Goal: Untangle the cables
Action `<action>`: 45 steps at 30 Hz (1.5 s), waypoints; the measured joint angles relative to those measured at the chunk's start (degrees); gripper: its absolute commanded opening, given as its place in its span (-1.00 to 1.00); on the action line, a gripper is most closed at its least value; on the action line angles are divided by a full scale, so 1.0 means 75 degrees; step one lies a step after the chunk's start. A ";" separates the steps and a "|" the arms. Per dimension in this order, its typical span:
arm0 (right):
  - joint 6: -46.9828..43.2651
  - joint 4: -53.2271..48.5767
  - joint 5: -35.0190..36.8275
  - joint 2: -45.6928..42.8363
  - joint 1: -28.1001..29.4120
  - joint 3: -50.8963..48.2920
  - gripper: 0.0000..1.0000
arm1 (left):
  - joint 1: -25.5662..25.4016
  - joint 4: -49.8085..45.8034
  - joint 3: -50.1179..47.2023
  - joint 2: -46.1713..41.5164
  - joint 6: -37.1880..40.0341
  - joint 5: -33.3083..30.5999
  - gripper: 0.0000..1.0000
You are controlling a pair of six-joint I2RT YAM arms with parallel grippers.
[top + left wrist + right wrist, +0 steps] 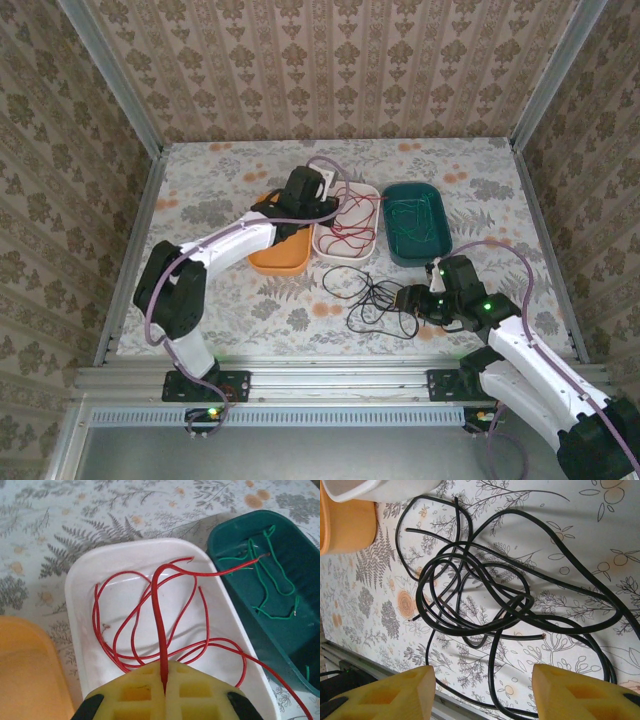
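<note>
From above, three trays sit side by side in the middle of the desk (200, 300): an orange tray (280, 260), a white tray (345, 250) and a teal tray (403, 250). The black cable (370, 300) lies loose on the desk in front of them. The left wrist view adds detail the overhead picture cannot resolve. The red cable (157, 605) is coiled in several loops inside the white tray, and one bare end reaches across the rim over the teal tray. The green cable (272, 614) lies bent on the teal tray's floor. The left jaws hang over the white tray, closed together, with their yellow pads (135, 695) pinching one strand of the red cable, which rises straight out from between them. The right wrist view shows the black cable as a knotted heap of overlapping loops on the flowered desk, with corners of the orange and white trays at the edge. The right jaws stand wide apart just short of that heap, their pads (395, 692) gripping nothing and touching no strand.
</note>
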 measured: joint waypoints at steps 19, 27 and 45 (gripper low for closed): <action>-0.0038 -0.0268 0.0000 -0.0184 0.0000 0.0003 0.11 | -0.0568 -0.2567 0.2398 0.2017 -0.1311 -0.1408 0.20; -0.0143 -0.0332 0.0006 -0.0181 0.0000 0.0023 0.10 | -0.1119 -0.2865 0.3045 0.1390 -0.0866 -0.2002 0.56; -0.0274 0.0058 -0.0271 0.0659 0.0289 -0.0093 -0.31 | -0.3177 -0.1262 -0.1638 -0.0880 -0.0892 -0.0621 0.54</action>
